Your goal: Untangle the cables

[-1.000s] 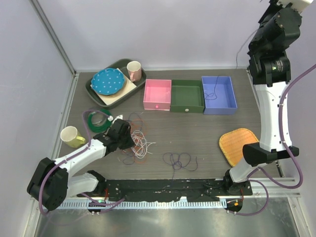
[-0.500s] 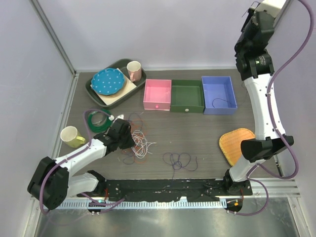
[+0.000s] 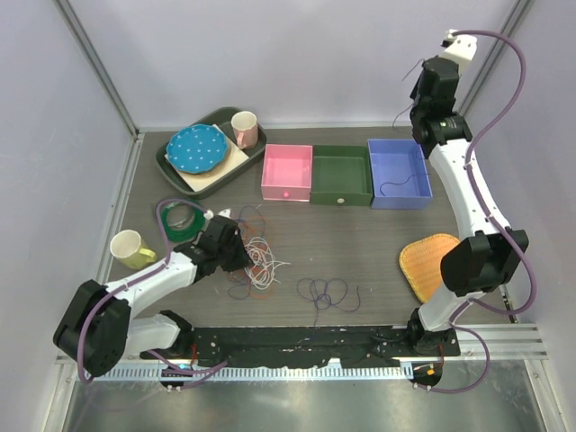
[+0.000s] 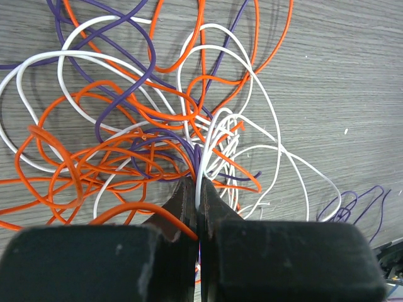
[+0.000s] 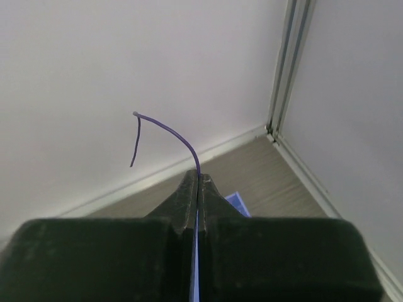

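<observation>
Three bins in a row at the far side of the counter (image 3: 360,243): pink bin (image 3: 266,175), green bin (image 3: 342,196), blue bin (image 3: 425,175). The blue one holds a purple loop (image 3: 396,187). Right tool (image 5: 197,182) is raised high in the far corner, pinched tight on a purple cable (image 5: 170,132) whose end rises, arcs left, tip drooping. Left tool (image 4: 199,196) is clamped on a white strand in the tangle (image 3: 259,256) — orange, white and purple loops sprawled left of centre. A loose purple cable (image 3: 326,292) lies alone near the front edge. Dark wood-grain top, pale walls (image 3: 297,63).
</observation>
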Motion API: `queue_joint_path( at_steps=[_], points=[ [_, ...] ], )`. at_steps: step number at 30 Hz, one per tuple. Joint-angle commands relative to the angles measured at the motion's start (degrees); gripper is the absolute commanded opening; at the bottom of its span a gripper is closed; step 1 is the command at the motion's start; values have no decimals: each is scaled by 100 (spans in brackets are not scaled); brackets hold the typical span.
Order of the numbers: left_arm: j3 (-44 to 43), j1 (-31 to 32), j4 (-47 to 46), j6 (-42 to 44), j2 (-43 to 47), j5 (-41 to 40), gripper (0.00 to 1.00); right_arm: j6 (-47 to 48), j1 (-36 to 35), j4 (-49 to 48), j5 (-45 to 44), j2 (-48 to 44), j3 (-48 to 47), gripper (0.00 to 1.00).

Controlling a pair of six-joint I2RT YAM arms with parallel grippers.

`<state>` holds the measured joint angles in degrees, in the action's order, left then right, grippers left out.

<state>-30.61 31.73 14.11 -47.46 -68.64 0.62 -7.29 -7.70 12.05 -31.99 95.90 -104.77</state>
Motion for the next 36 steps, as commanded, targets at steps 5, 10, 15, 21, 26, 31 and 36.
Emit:
queue_joint_path(
  at_steps=[5,10,15,21,26,31,36],
  points=[
    [108,-26,-453,88,-35,298,0,-1133,15,-502,78,-624,1678,1],
    [152,-26,-541,71,-105,474,0,-1336,58,-704,-114,-503,2531,1],
    [196,-26,-611,53,-88,544,0,-1740,129,-310,-736,-81,2611,1],
    [240,-26,-585,53,70,509,0,-1705,120,182,-739,569,2488,1],
    [257,-26,-567,62,97,535,0,-1758,129,806,-625,1097,2120,6],
    [257,-26,-576,62,97,544,0,-1715,138,1018,-388,862,1838,55],
    [266,-26,-585,62,88,527,0,-1828,243,1088,-124,413,1951,64]
  ],
)
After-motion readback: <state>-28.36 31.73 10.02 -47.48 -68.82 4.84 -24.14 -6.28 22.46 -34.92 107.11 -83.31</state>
